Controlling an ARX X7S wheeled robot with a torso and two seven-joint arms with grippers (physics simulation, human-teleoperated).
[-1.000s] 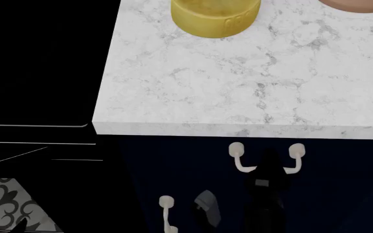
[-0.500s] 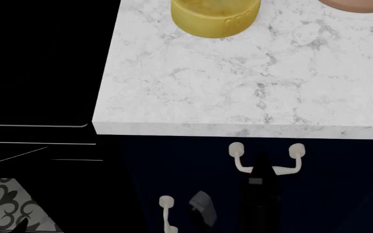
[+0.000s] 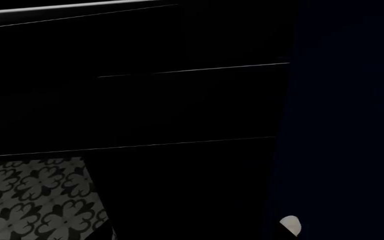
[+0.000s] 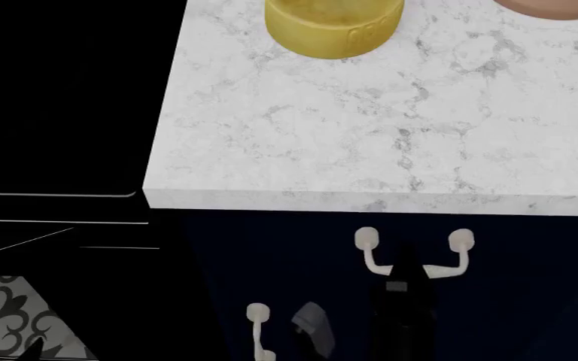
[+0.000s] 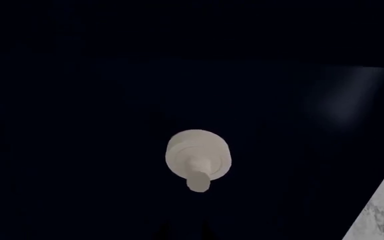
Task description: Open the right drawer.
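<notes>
Jaws of the black right gripper (image 4: pixel 406 265) sit at the middle of the cream-white bail handle (image 4: pixel 414 259), though whether they are clamped on its bar cannot be told, and the arm reaches up from below. That handle, on two round mounts, fronts the right drawer (image 4: pixel 530 248), a dark navy panel just under the speckled white marble countertop (image 4: pixel 369 135). Beside it a part of the right arm (image 4: pixel 314 325) shows grey, near a vertical cream handle (image 4: pixel 259 331).

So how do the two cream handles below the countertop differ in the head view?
The drawer handle runs horizontally on two round mounts, just under the countertop, with the dark right end effector crossing it. The door handle runs vertically, lower and to the left, with nothing on it. Both are cream on navy fronts.
</notes>
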